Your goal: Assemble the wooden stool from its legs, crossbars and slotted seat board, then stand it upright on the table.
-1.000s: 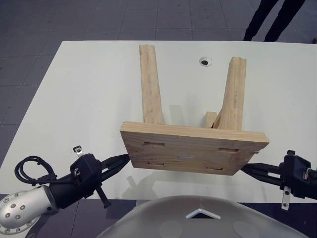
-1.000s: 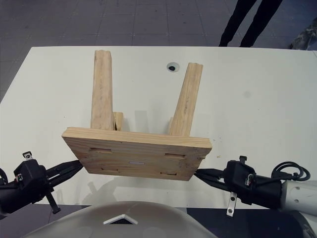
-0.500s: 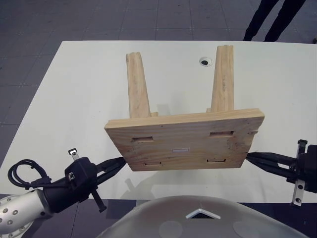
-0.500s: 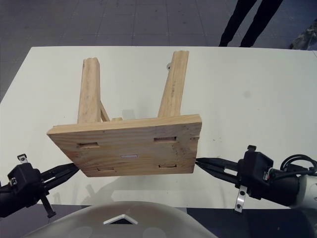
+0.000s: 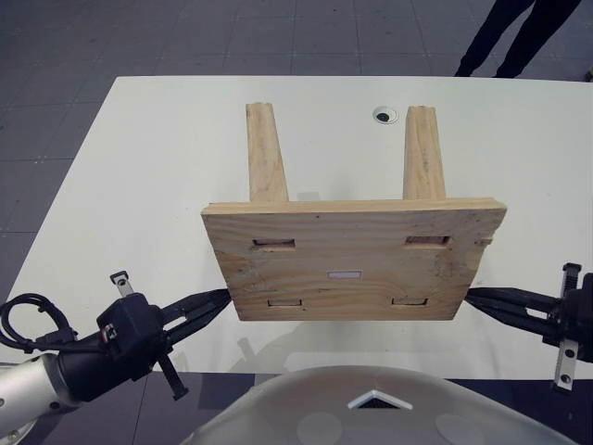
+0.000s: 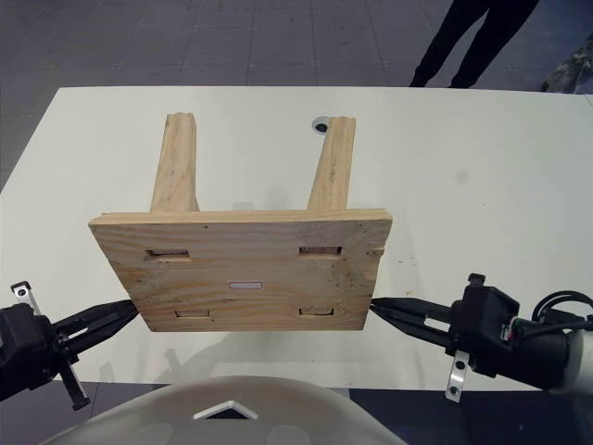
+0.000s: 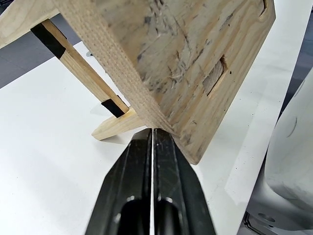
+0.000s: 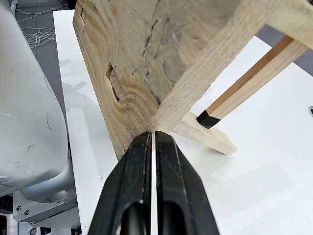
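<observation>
Stool [image 5: 357, 260] is tilting over the worktop's [image 5: 139, 185] near side.
Left end effector [image 5: 222, 298] and right end effector [image 5: 471, 295], fingers together and gripping nothing, are pressing their tips against opposite seat edges; four slots are facing up.

I see a white worktop [image 5: 139, 167] filling most of the frame, with a round grommet hole [image 5: 384, 115] at upper centre. The wooden stool [image 5: 352, 255] stands tilted at centre, one leg end [image 7: 115, 128] touching the surface.
</observation>
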You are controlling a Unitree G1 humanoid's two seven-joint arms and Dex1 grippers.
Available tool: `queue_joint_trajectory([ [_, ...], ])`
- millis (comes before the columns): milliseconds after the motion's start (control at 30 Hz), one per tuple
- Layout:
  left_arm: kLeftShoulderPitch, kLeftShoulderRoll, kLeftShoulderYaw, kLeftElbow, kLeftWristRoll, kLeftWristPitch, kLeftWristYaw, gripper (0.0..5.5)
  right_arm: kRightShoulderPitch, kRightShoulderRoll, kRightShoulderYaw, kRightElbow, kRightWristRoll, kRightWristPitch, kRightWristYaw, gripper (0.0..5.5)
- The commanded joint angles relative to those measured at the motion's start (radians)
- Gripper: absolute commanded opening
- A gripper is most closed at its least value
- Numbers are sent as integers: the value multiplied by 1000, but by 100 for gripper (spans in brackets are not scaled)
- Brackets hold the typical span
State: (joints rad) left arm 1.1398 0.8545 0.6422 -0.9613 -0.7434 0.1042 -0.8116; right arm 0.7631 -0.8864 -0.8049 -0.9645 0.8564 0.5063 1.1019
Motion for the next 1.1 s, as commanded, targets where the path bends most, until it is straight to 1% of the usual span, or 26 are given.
queue_joint_trajectory([
  [33,16,55,-50,-86,-53,-107,-92,10,-13,-27,-13,-78,134,-33,66,13],
  [133,41,60,-41,-86,-60,-137,-96,10,2,-27,-29,-81,142,-40,78,13],
  [367,118,74,44,-86,-117,-225,-112,10,75,-30,-33,-82,124,-103,122,13],
  [467,161,75,66,-86,-130,-268,-126,10,114,-33,-57,-83,145,-138,142,13],
  [867,326,75,57,-86,-101,-435,-129,10,168,-62,-172,-82,279,-181,120,13],
  [1100,293,103,171,-86,-182,-413,-87,10,141,-85,-162,-82,290,-167,86,13],
])
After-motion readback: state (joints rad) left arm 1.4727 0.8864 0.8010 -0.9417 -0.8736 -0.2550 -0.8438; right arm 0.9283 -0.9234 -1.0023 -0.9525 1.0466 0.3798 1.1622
